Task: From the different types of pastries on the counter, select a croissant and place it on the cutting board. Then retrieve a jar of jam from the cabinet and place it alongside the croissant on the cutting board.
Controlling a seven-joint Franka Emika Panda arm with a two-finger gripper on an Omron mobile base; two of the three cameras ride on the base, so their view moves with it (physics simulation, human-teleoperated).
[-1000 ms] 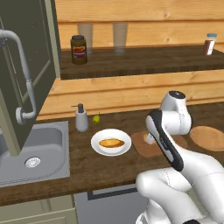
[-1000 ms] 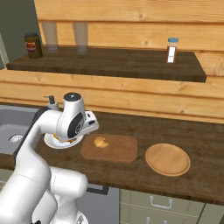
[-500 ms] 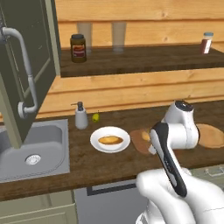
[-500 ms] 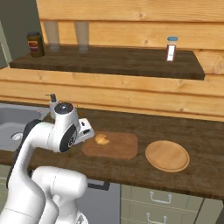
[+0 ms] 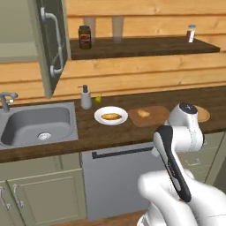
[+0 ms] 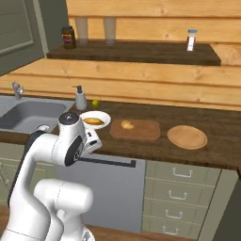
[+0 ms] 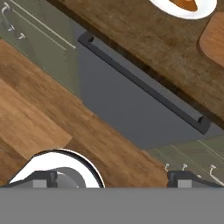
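The croissant point(image 5: 143, 113) is already sitting on the cutting board point(image 5: 150, 116), toward its left end, so you're looking at 1 of 2 placements done, judging by how things lie. The jam jar point(image 5: 84, 37) is inside the open wall cabinet above the sink, out of view now.

The tool point(image 7: 113, 177) is hanging low in front of the worktop point(image 5: 88, 132), pointing down at the floor and the dishwasher front point(image 7: 131, 109). You're only getting the finger tips at the bottom of the hand view, well apart w/ nothing between them, so read it as open and empty.

For the step in hand, you're needing to bring the arm up and over to the jar. Approach it side-on, jaws wide, and keep clear of the open cabinet door on the right. Grip around the body, below the lid, since a jar is apt to tip if you're nudging it first.

Containers: the white plate point(image 5: 111, 115) left of the board is holding 1 other pastry point(image 5: 111, 116). The round wooden board point(image 6: 187, 136) to the right is carrying nothing. The soap dispenser point(image 5: 85, 97) is standing beside the sink point(image 5: 37, 123).
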